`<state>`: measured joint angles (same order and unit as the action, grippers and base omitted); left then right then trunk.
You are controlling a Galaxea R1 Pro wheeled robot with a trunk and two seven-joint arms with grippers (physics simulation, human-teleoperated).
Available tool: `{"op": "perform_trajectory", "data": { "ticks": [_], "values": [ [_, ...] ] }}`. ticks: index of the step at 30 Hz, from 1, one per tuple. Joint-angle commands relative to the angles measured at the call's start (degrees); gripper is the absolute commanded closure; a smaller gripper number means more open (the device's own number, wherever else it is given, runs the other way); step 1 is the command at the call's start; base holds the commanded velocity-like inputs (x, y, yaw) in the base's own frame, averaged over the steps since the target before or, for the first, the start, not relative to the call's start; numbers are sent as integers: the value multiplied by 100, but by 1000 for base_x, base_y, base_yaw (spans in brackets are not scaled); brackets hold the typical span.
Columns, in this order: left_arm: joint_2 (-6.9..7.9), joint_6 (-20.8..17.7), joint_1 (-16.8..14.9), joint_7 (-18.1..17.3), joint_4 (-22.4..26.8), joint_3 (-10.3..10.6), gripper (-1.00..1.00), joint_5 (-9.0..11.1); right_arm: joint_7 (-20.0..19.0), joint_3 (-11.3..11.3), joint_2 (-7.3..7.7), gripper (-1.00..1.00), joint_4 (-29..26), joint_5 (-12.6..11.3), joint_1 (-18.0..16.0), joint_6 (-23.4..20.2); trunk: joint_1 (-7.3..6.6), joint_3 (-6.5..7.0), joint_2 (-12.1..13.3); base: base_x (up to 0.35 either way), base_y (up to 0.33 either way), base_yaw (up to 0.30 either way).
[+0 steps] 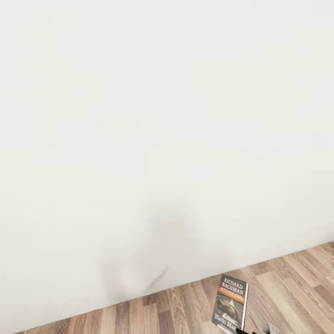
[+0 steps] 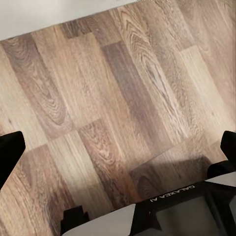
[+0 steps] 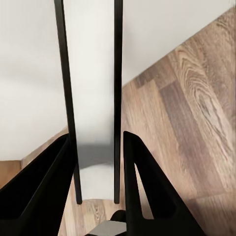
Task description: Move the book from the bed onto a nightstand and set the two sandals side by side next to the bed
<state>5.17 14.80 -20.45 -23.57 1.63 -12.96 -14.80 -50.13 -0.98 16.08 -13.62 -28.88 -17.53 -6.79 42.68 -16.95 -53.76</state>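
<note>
The book, a thin paperback with a dark cover, white "RICHARD BACHMAN" lettering and an orange band, hangs upright over the wood floor near the lower right of the head view. In the right wrist view the book stands edge-on as a pale strip between two dark covers, and my right gripper is shut on it, one black finger on each side. My left gripper is open above bare floorboards, its fingertips far apart with nothing between them. The bed, the nightstand and the sandals are out of view.
A plain white wall stands close ahead and meets the light-brown plank floor along a slanted line. In the left wrist view, part of my own body with "GALAXEA AI" lettering shows over the floor.
</note>
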Motion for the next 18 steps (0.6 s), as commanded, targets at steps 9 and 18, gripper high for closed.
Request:
{"op": "perform_trajectory", "data": {
  "ticks": [9,18],
  "values": [
    [2,22,-3,-11,-4,-49,-100,-58,-15,-16,0,100,0,-39,-5,-59,2,-7,-4,211,0,-198],
    [2,23,-3,-7,-5,-49,-100,-58,-15,-16,0,100,0,-39,-5,-59,2,-7,-4,15,0,-194]
  ]
}}
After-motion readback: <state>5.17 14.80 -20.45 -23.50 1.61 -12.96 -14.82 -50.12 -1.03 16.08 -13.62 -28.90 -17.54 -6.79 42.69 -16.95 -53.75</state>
